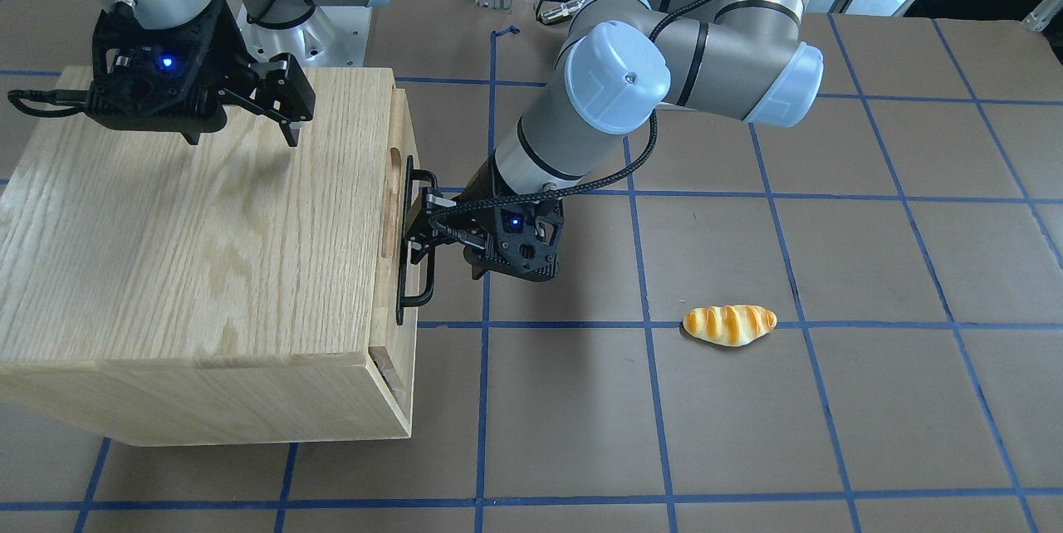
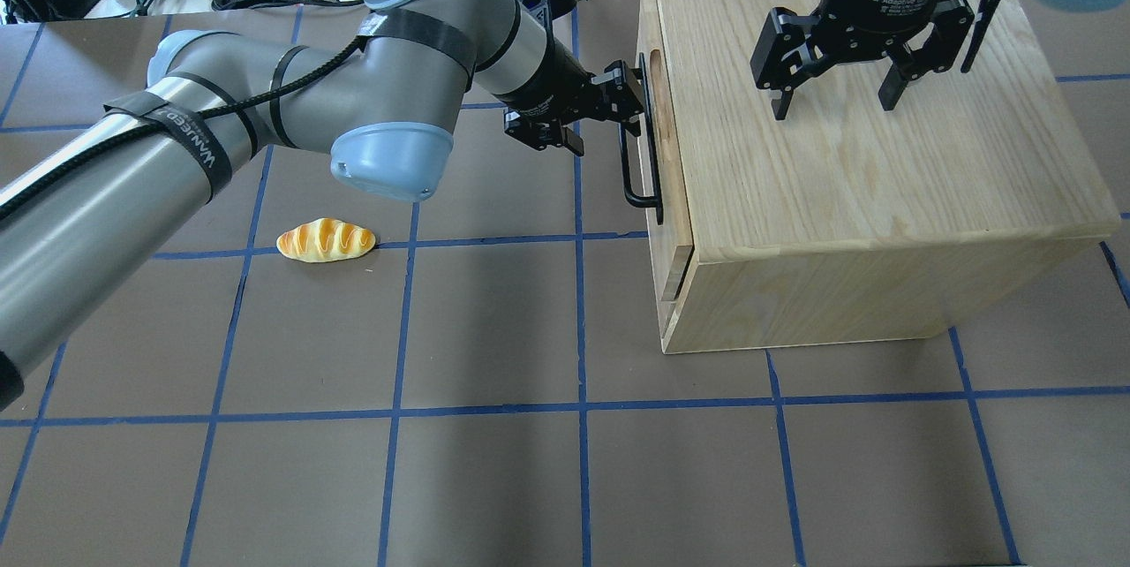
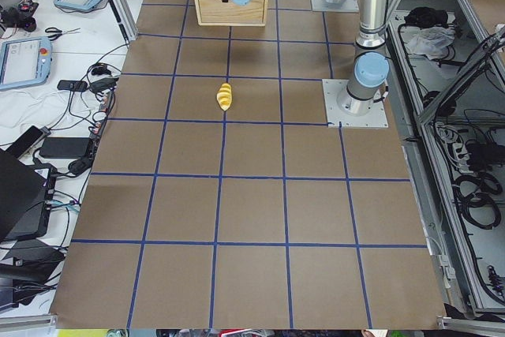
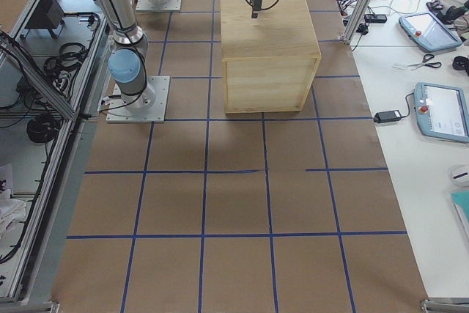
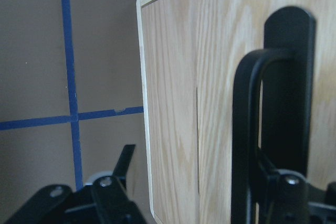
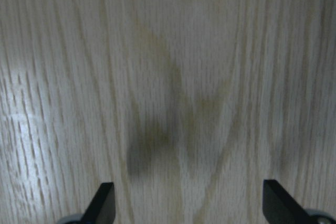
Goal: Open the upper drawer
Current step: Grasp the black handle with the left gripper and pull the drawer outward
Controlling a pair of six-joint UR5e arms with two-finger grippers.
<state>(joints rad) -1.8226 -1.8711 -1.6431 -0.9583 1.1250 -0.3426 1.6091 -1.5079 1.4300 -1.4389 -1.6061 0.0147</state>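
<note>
The light-oak cabinet [image 2: 865, 161] [image 1: 191, 251] stands on the table. The upper drawer [image 2: 673, 152] [image 1: 390, 209] has its front panel close to the cabinet body, and none of its inside shows. Its black bar handle [image 2: 629, 170] [image 1: 430, 276] [image 5: 244, 129] runs along the front. My left gripper [image 2: 609, 112] [image 1: 428, 230] [image 5: 207, 182] is partly closed at the handle's far end, with a finger on each side of the bar. My right gripper [image 2: 830, 103] [image 1: 249, 114] [image 6: 186, 203] is open and empty, hovering just above the cabinet's top.
A toy bread roll [image 2: 325, 240] [image 1: 729, 324] [image 3: 225, 95] lies on the brown table with blue grid lines, on my left, away from the cabinet. The cabinet's lower front panel [image 2: 673, 306] sits below the drawer. Cables and devices lie beyond the table's far edge.
</note>
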